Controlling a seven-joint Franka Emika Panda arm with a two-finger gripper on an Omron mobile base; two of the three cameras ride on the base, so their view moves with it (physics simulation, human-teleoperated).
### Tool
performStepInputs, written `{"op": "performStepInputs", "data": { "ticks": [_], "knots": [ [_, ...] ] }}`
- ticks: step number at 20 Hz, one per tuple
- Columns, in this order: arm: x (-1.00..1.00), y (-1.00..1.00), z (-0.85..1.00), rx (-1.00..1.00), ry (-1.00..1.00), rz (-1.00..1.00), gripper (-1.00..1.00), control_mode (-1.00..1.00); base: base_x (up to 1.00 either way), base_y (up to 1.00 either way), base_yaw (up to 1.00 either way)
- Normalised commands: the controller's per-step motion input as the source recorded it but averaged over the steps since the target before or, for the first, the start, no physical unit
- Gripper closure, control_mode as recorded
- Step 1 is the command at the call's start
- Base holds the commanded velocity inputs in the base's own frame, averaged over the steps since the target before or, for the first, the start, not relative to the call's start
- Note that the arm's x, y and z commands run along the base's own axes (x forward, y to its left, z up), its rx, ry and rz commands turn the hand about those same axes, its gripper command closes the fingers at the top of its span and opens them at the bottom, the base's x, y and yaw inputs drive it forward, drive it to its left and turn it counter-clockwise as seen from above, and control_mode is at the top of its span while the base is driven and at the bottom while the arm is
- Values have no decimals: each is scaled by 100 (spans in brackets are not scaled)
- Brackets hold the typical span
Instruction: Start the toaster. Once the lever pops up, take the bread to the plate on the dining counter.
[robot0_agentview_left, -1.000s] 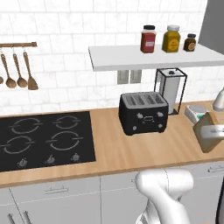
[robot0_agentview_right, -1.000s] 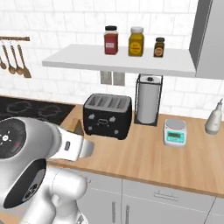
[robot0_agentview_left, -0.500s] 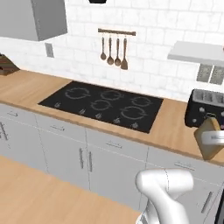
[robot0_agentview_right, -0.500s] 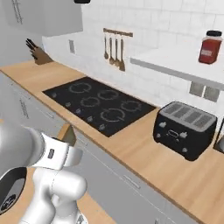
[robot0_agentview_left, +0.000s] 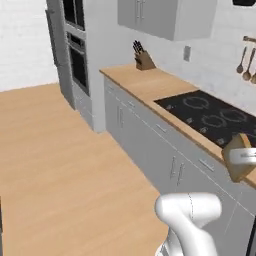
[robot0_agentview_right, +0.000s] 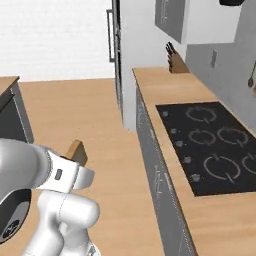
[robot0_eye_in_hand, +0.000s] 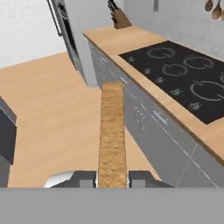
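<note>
While the gripper (robot0_eye_in_hand: 112, 178) is clamped on the bread (robot0_eye_in_hand: 112, 131), the slice stands edge-on between the two dark fingertips (robot0_eye_in_hand: 86, 179) in the hand view, reaching away over the wooden floor (robot0_eye_in_hand: 48, 100). From the left base view the bread (robot0_agentview_left: 239, 159) sits at the far right, just in front of the wall counter's (robot0_agentview_left: 150, 85) edge, near the black cooktop (robot0_agentview_left: 215, 115). A knife block (robot0_agentview_left: 143, 58) stands far back on that counter, beside the tall oven column (robot0_agentview_left: 75, 50).

Wood, stone-grey fronts and black glass

The bread (robot0_eye_in_hand: 112, 131) looks rough and grainy; the worktop (robot0_agentview_left: 150, 85) and floor (robot0_agentview_left: 60, 170) matt wood; the hob (robot0_agentview_right: 210, 145) glossy black; the cabinets (robot0_agentview_left: 150, 145) smooth matt grey.
</note>
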Motion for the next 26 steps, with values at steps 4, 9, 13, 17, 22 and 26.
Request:
{"op": "performStepInputs", "data": {
  "ticks": [4, 9, 13, 17, 22, 26],
  "knots": [
    [0, 0, 0, 0, 0, 0, 100, 100, 0, 0, 100],
    [0, 0, 0, 0, 0, 0, 100, 100, 0, 0, 100],
    [0, 0, 0, 0, 0, 0, 100, 100, -1, 0, 100],
    [0, 0, 0, 0, 0, 0, 100, 100, -4, 0, 100],
    [0, 0, 0, 0, 0, 0, 100, 100, -4, 2, 100],
    [0, 0, 0, 0, 0, 0, 100, 100, 0, 36, 96]
  ]
}}
